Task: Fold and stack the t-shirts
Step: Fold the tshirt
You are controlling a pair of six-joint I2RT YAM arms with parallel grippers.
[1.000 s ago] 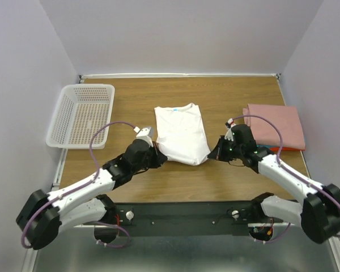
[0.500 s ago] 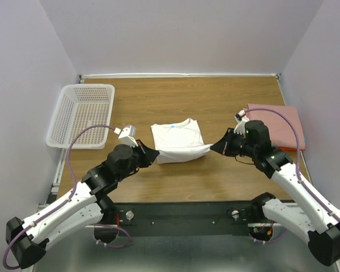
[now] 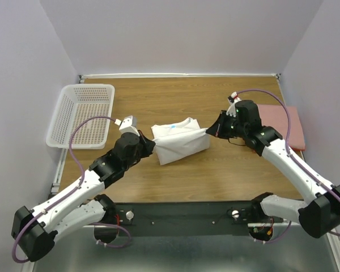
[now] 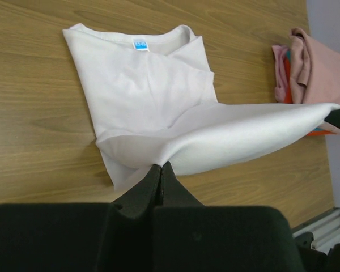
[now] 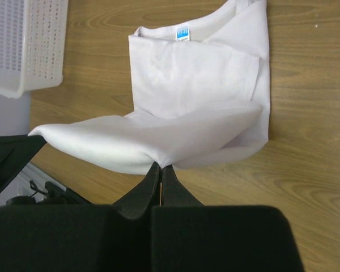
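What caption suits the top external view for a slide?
Left gripper and right gripper hold the lower edge of the white t-shirt raised mid-fold.

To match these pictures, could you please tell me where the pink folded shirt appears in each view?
Top external: pink folded shirt at the right edge.
Left wrist: pink folded shirt upper right.
Right wrist: not in it.
Shared landmark: the white t-shirt's blue neck label.

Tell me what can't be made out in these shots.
- Top view: the right arm covers part of the pink shirt; anything under it is hidden.
- Left wrist view: the pink shirt is cut by the right edge.
- All views: the white t-shirt's blue neck label is too small to read.
- Right wrist view: the basket is cut off at the top left corner.
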